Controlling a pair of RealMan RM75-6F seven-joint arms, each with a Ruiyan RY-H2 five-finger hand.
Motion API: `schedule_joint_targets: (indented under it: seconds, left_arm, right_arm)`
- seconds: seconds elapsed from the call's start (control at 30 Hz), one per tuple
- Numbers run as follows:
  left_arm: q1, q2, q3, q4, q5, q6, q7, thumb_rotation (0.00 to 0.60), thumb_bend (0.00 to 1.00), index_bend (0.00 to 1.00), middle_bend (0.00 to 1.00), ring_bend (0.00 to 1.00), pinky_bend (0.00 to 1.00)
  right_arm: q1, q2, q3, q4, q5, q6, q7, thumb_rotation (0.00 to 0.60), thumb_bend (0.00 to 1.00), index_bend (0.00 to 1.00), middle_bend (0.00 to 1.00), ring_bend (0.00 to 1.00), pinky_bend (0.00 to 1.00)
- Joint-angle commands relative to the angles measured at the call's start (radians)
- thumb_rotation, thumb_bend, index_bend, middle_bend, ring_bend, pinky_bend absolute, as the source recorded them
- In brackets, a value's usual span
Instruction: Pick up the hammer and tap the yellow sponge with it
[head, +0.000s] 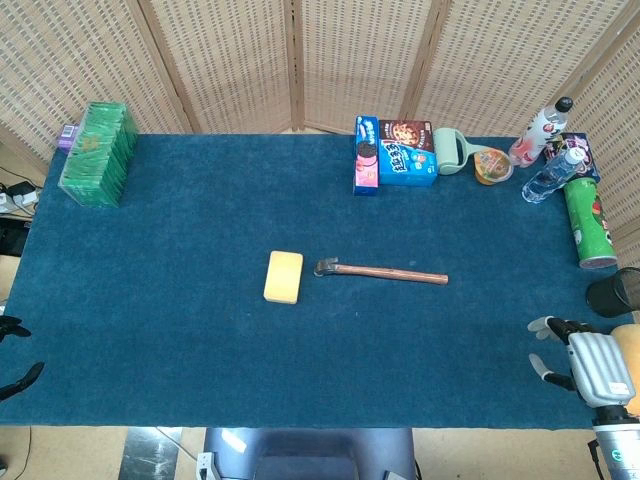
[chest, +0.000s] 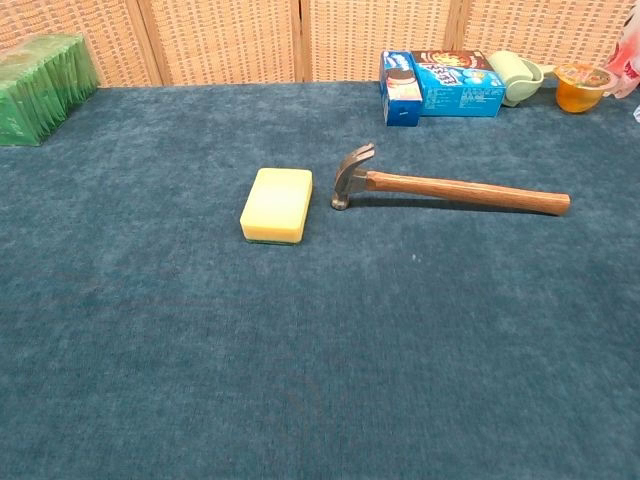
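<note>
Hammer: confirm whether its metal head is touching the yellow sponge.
No, the hammer lies on the cloth with its head apart from the yellow sponge, blue cloth showing between them.

Read no clear word, brand or number anywhere. Saw print on the blue snack boxes (chest: 440, 88), on the green can (head: 588, 223) and on the bottle labels (head: 541, 127), all far beyond the right hand (head: 585, 360), but too small and blurred to make out.
</note>
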Motion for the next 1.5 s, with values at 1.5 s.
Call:
schedule_joint_targets:
  seconds: [1.5]
  left_arm:
    - [-0.064,0.117,-0.026,-0.08,0.036,-0.028,0.049,0.6,0.22,0.42,0.33,0.23,0.17]
  right_arm:
    - [0.501,-0.321,0.213,0.014,0.494,-0.499,-0.296,0.6,0.33,0.13,0.26,0.29,0.3]
